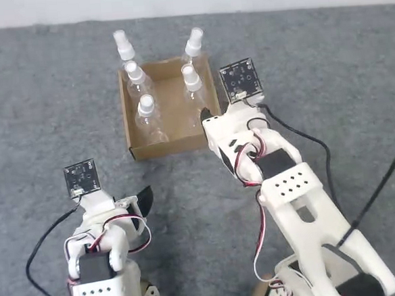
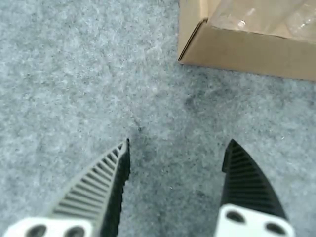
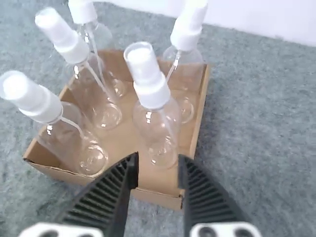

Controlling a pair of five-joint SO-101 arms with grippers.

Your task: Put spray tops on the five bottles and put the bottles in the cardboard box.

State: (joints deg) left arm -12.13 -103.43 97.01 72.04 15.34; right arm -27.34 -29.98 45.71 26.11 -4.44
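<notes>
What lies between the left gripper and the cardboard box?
Only bare grey mat lies between the open left gripper and the cardboard box, per the left wrist view.
</notes>
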